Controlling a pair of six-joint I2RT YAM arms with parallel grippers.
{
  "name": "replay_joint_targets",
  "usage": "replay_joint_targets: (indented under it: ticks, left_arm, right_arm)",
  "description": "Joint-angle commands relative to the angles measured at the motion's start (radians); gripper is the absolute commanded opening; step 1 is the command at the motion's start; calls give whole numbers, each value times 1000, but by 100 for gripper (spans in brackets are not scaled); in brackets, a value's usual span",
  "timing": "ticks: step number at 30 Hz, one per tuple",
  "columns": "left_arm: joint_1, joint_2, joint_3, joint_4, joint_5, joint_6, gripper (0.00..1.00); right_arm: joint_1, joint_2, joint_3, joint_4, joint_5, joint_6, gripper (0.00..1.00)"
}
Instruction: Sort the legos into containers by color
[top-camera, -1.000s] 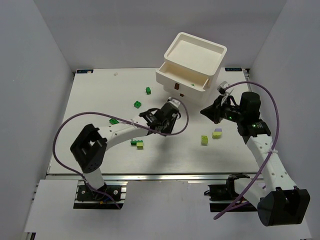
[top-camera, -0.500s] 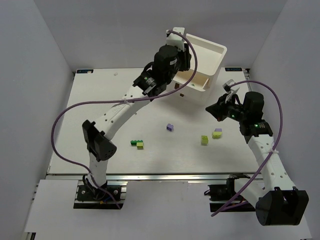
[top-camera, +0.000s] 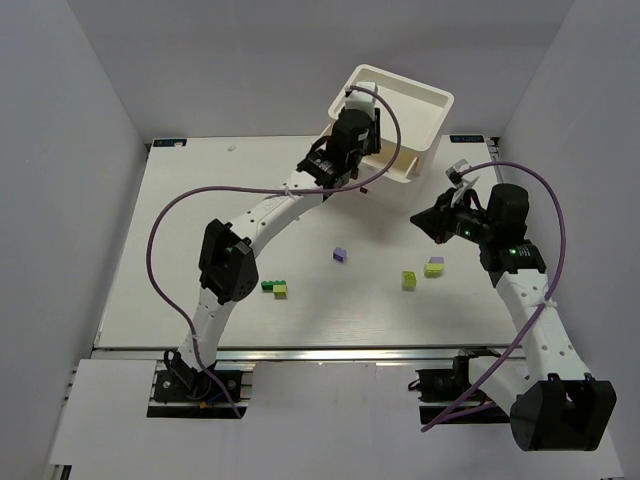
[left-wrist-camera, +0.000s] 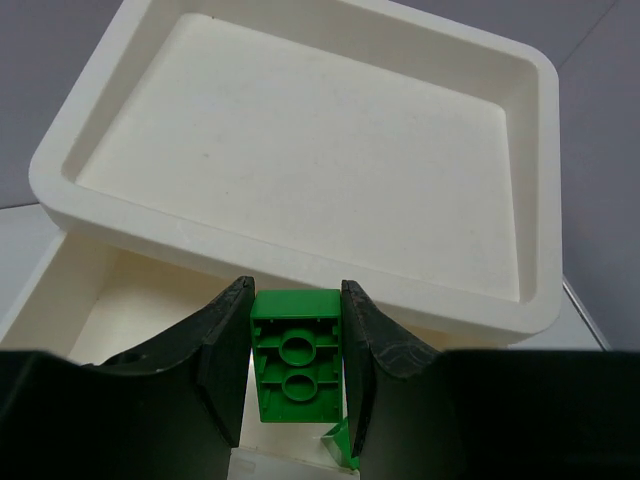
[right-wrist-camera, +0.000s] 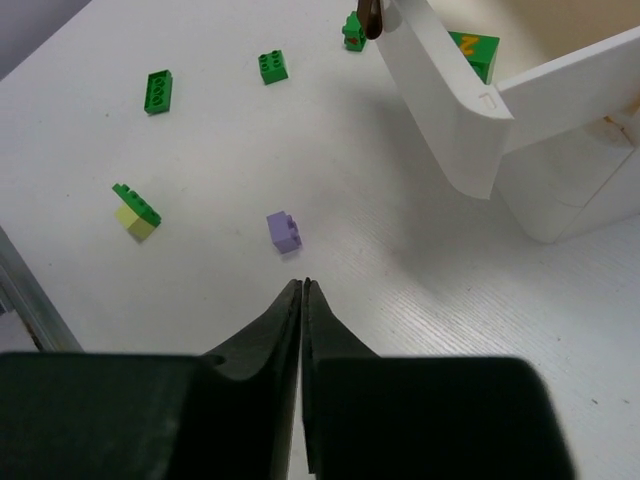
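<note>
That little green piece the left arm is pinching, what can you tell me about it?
The green brick looks like glossy plastic. Its hollow underside, with two round tubes, faces the wrist camera. The left gripper clamps its long sides between black fingers, holding it in the air, apparently just over the open white drawer.

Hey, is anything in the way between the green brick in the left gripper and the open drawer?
Nothing visible does. The left gripper holds the green brick just off the front rim of the recessed top, with the open drawer below. One green piece already lies in that drawer.
</note>
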Motion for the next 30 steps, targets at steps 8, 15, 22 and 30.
replay_joint_targets:
  ticks: [8,15,22,30]
  left_arm:
    - [28,-35,42,14,57,-47,75]
    - [37,-89,62,-11,89,-46,40]
    - [81,-519,-505,-99,100,-111,0]
    - [354,-804,-994,-300,126,-318,58]
  right_arm:
    - [-7,-5,-8,17,-142,-59,56]
    - [-10,-10,-11,8,-185,-100,53]
    - [5,-5,-37,-24,-302,-220,4]
    - [73,22,-22,-35,-161,-215,54]
